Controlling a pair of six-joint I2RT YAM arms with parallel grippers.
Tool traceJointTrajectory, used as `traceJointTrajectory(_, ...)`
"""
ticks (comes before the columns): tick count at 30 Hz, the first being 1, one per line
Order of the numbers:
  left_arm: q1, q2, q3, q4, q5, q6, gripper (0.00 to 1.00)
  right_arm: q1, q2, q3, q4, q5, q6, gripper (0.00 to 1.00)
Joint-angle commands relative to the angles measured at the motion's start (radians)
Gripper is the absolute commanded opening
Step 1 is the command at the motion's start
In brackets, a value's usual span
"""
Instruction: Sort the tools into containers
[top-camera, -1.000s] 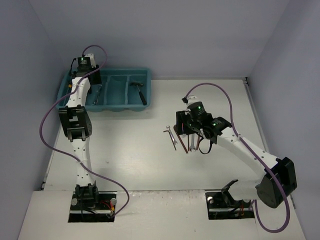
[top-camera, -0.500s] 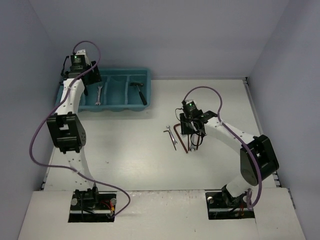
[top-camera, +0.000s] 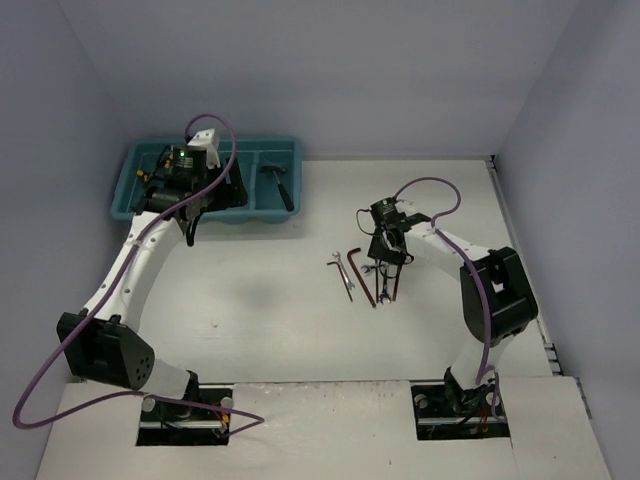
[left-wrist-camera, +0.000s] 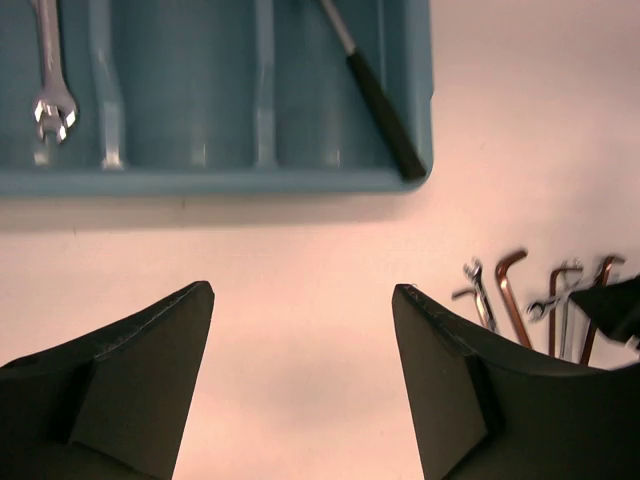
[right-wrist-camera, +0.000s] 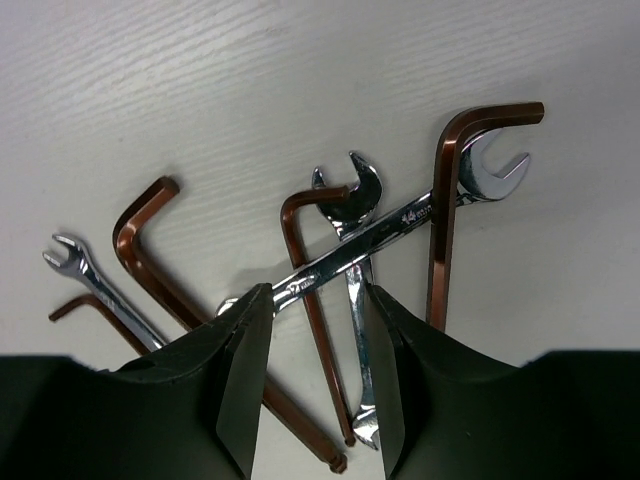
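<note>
Teal tray (top-camera: 262, 216), far left on the surface (top-camera: 250, 310), holds the hammer (top-camera: 279, 186); wrenches (top-camera: 345, 278) and red keys (top-camera: 362, 280) lie centre-right. Left wrist: my left hand (left-wrist-camera: 302, 292) gapes wide, holding nothing. Right wrist: my right hand (right-wrist-camera: 316, 300) stands narrow astride the wrenches; grip unclear.

Bright metal, matt table, smooth plastic.
Away from the tray (left-wrist-camera: 200, 182), the wrenches (right-wrist-camera: 395, 228) are polished, mirror-bright metal and the L-shaped keys (right-wrist-camera: 438, 270) a satin red-brown metal, on a matt, finely grained white table (right-wrist-camera: 200, 80). The tray is smooth teal plastic. Inside it, the hammer (left-wrist-camera: 377, 103) handle is matt black, like my right fingers (right-wrist-camera: 235, 400).
</note>
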Motion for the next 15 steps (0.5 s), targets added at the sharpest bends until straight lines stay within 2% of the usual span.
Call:
traceJointTrajectory(1,-0.008,-0.109,-0.062,-0.035,0.024,-0.03,0.69,-0.012,0.027,0.038,-0.002,0.076,0.159,0.38)
traceJointTrajectory(6,-0.008,-0.201,-0.118,-0.056,0.019,-0.017,0.69,-0.014,0.049,0.016,-0.001,0.135,0.224,0.38)
traceJointTrajectory(15,-0.008,-0.256,-0.151,-0.096,0.034,-0.003,0.69,-0.015,0.104,-0.003,-0.001,0.132,0.261,0.34)
